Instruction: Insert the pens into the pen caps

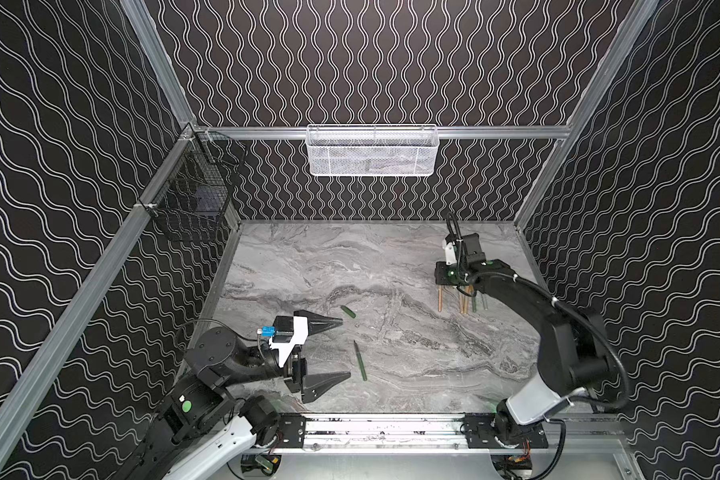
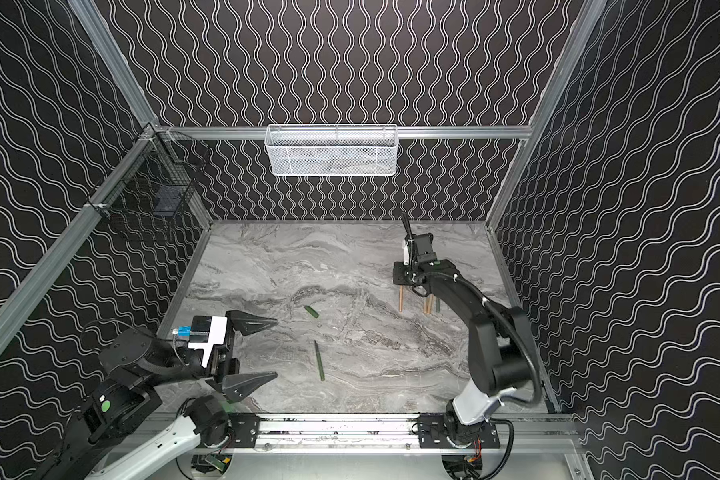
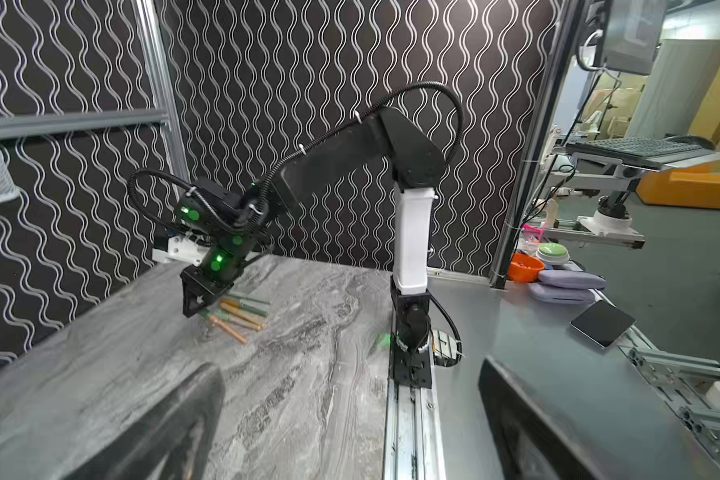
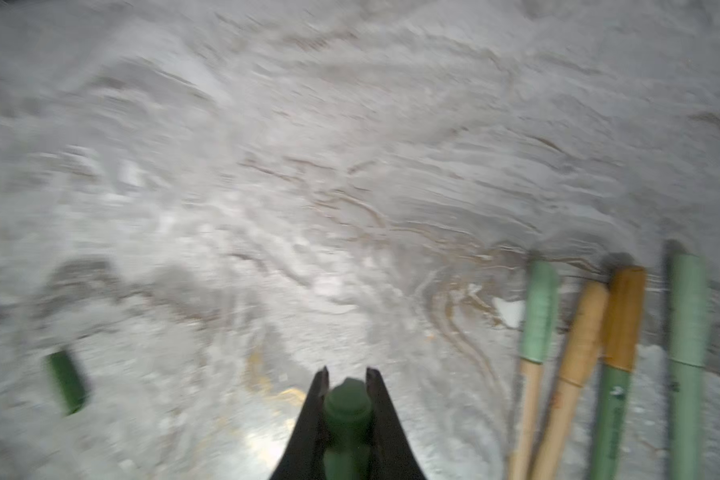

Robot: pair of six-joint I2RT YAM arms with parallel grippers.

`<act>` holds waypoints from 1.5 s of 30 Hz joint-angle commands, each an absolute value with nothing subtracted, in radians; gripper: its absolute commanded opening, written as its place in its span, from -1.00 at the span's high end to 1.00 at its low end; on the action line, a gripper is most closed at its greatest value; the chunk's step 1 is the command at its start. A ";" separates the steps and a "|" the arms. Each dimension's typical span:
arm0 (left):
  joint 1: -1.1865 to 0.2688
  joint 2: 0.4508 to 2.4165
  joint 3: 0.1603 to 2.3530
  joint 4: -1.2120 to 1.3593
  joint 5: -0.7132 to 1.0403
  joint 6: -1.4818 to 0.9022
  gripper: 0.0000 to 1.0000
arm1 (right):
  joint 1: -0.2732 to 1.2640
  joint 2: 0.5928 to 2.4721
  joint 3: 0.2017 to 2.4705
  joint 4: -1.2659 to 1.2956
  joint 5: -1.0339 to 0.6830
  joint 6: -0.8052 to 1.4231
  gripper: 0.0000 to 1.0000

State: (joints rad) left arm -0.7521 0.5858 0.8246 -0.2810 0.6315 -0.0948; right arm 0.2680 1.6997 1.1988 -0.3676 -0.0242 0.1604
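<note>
Left pincer [image 1: 346,347] gaping wide; right pincer [image 4: 347,372] clamped on green pen [image 4: 347,411].

Desk [image 1: 308,266] centre, far half open. Lone pen [image 1: 360,360], cap [image 1: 348,311] lie before left end effector [image 1: 346,347]; pen row [image 1: 463,302] under right end effector [image 4: 347,376] crowds right side.

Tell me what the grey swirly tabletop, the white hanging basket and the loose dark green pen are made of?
Grey veined tabletop: marble-look, smooth, soft sheen; real stone or printed laminate, cannot tell. White mesh basket: probably painted metal, given its fine see-through grid and wire rim. Thin dark green pen: likely matte plastic, no glint; too small for certainty.
</note>
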 commanded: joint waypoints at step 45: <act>-0.751 0.569 0.829 -0.561 0.050 -0.080 -0.98 | 0.593 1.600 1.095 -0.360 -0.111 0.152 -0.38</act>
